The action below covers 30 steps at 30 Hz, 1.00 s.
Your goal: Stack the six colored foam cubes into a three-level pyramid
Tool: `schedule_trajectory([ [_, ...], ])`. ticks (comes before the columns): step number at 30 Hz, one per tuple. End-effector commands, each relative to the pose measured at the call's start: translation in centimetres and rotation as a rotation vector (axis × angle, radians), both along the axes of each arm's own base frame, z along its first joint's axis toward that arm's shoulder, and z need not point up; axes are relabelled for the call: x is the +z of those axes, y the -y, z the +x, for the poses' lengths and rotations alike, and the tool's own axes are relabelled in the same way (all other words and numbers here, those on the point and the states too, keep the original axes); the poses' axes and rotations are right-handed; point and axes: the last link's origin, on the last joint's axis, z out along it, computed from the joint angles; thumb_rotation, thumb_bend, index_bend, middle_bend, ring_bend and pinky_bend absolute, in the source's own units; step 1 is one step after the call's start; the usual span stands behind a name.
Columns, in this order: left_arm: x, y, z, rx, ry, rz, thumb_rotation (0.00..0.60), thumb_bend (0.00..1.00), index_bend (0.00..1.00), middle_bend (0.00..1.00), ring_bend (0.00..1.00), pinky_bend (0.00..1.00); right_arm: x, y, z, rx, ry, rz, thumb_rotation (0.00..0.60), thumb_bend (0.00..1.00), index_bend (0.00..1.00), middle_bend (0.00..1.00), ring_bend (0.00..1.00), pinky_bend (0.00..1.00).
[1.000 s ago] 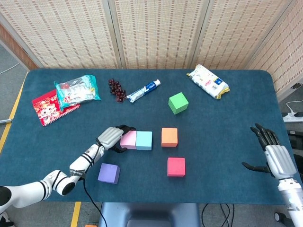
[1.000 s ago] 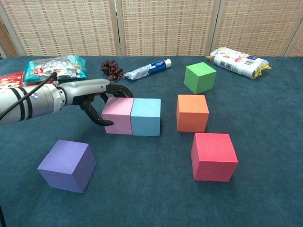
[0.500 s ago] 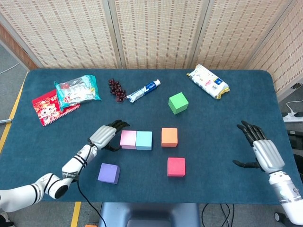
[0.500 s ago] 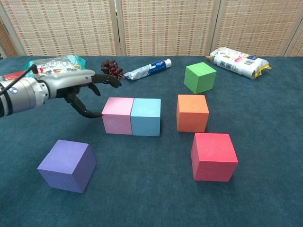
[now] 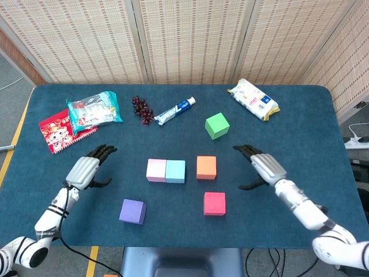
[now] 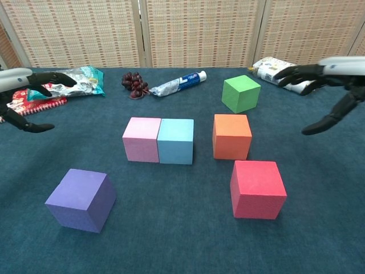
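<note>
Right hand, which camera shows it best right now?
The head view: the whole right hand shows there from above, open and empty, right of the orange cube, with its forearm behind it. The chest view catches it at the frame's right edge, the dark fingers spread but the wrist cut off.

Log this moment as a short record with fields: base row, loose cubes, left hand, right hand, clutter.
base row: pink cube and light blue cube side by side, touching
loose cubes: orange cube, red cube, purple cube, green cube, none stacked
left hand: open, holding nothing
right hand: open, right of the orange cube
clutter: toothpaste tube, grapes, snack bags
</note>
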Motion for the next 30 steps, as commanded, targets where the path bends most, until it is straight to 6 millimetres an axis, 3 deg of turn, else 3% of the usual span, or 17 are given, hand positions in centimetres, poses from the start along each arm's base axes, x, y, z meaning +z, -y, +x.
schedule_trajectory([
  [1,0.7,0.9,-0.7,0.009,0.002,0.013,0.600,0.32,0.11,0.07,0.00,0.17,-3.6,2.4,2.4,0.018,-0.031,0.061,0.600,0.15,0.10,0.19,0.05,0.25],
  [7,1.5,1.8,-1.7,0.023,0.023,0.030,0.600,0.32,0.11,0.07,0.00,0.17,-6.6,4.2,3.5,-0.003,-0.060,0.048,0.600,0.15,0.16,0.19,0.08,0.27],
  [11,1.5,2.0,-1.9,0.027,0.029,0.026,0.600,0.32,0.11,0.06,0.00,0.17,-7.2,4.5,3.7,-0.014,-0.059,0.046,0.600,0.15,0.19,0.19,0.09,0.27],
  [15,1.6,2.3,-2.2,0.034,0.047,0.020,0.600,0.32,0.11,0.06,0.00,0.17,-9.1,5.3,4.8,-0.019,-0.076,0.060,0.600,0.15,0.28,0.25,0.13,0.27],
  [19,1.6,2.4,-2.4,0.041,0.063,0.011,0.600,0.32,0.11,0.05,0.00,0.17,-9.7,5.4,4.9,-0.037,-0.084,0.041,0.600,0.15,0.35,0.29,0.16,0.29],
  [30,1.6,2.7,-2.8,0.044,0.078,0.002,0.600,0.32,0.10,0.05,0.00,0.17,-10.2,5.5,3.9,-0.105,-0.082,0.023,0.600,0.15,0.36,0.31,0.18,0.31],
])
